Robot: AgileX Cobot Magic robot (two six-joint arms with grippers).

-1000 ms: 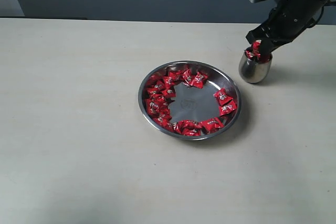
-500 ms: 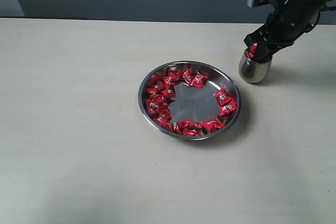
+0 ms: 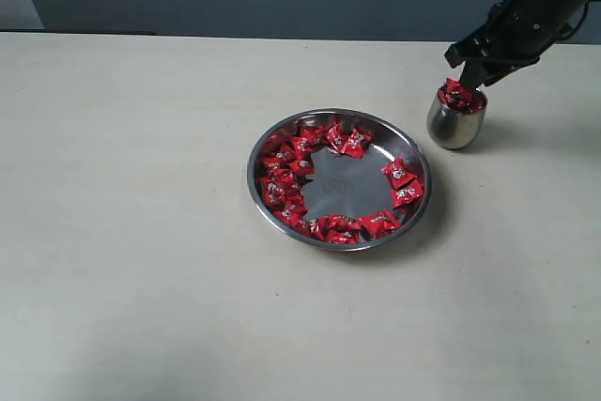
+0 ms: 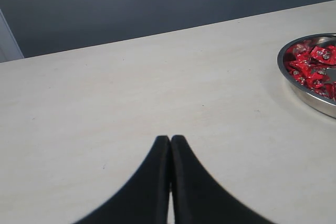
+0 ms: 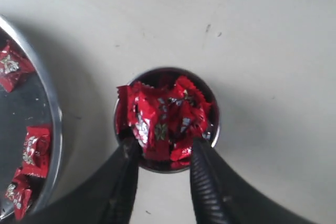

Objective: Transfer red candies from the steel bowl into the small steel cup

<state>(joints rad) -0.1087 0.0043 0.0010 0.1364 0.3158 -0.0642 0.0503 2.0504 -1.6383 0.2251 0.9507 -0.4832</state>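
Right hand (image 5: 165,148): fingers spread, gripping nothing, poised just over the small steel cup (image 3: 456,122), which is heaped with red candies (image 5: 163,119). More lie in the steel bowl (image 3: 352,192) beside it. Left hand (image 4: 170,143): fingers pressed together, empty, above the desk (image 3: 141,232).

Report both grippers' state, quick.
Left gripper: shut, holding nothing.
Right gripper: open, empty, just above the small steel cup heaped with red candies.
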